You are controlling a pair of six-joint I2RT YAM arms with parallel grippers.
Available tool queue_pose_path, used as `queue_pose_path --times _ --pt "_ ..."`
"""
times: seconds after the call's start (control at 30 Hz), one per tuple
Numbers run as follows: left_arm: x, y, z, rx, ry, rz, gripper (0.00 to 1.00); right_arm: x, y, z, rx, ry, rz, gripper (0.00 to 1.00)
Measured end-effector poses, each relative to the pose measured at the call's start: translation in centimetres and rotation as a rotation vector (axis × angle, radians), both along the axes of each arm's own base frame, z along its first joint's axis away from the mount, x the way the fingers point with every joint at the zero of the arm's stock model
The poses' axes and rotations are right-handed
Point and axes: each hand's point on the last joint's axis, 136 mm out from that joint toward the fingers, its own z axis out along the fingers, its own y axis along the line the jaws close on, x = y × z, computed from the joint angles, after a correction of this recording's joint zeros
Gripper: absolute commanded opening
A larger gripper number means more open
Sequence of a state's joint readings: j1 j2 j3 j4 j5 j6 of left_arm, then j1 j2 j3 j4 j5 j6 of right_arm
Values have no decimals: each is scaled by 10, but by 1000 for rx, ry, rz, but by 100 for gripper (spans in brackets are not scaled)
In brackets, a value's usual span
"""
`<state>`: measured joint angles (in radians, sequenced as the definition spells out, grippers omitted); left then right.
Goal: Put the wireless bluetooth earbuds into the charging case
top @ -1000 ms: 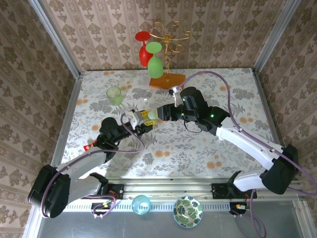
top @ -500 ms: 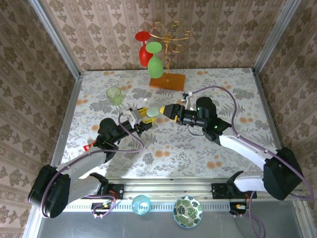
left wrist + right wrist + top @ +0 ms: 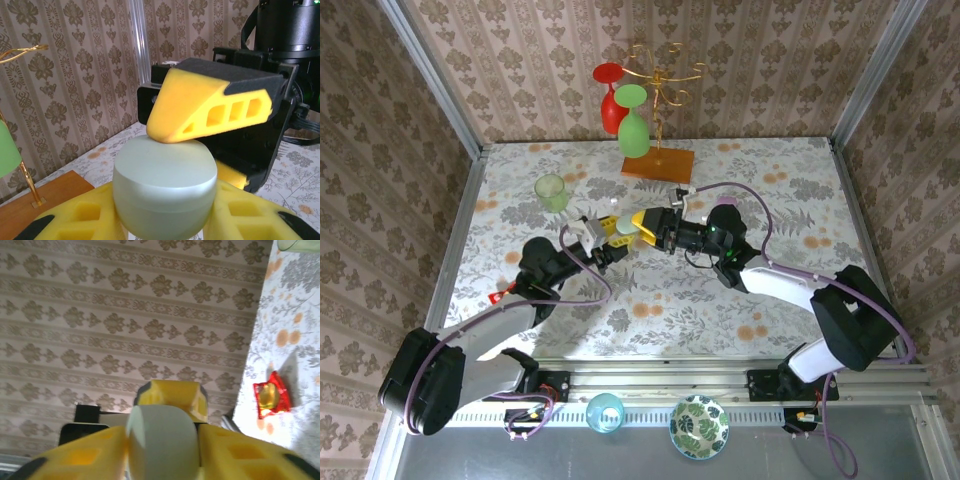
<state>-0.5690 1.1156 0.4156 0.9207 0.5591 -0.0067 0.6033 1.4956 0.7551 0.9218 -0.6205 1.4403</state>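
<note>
Fig. | pale grey-green rounded plastic charging case [image 3: 165, 185]: held above mid-table [image 3: 770, 180], domed lid up | left gripper [image 3: 610, 232]: pinching case from 9 o'clock | right gripper [image 3: 645, 225]: at case's 3 o'clock, closing across lid | both arms touching

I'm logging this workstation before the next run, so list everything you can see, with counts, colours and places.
charging case: one, pale greenish white, held above the table between both grippers
tumbler: one, green, far left of the table
glass rack: one, gold wire on an orange wooden base, far edge
red glass and green glass: one each, hanging upside down on the rack
packet: one, red, beside the left arm
cup: one, blue, ledge in front of the arm bases
bowl: one, green-patterned, beside the cup
table: one, floral cloth
left gripper: yellow fingers, shut on the charging case
right gripper: yellow fingers, closing on it from the opposite side
</note>
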Motion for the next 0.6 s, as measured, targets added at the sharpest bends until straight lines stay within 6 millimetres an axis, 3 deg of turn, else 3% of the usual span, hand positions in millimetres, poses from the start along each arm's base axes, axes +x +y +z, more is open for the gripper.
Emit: queue_pose_path --times 0.07,0.2,0.37,0.6 --pt "1 0 2 -4 -5 3 22 0 0 3 10 -3 1 21" --pt "1 1 3 -7 -9 7 26 1 -1 3 17 6 0 15" --pt "2 0 0 8 -4 8 49 1 -1 -1 -2 0 -2 14" --pt "0 -3 -2 46 9 -1 45 1 0 -28 -116 29 -3 13"
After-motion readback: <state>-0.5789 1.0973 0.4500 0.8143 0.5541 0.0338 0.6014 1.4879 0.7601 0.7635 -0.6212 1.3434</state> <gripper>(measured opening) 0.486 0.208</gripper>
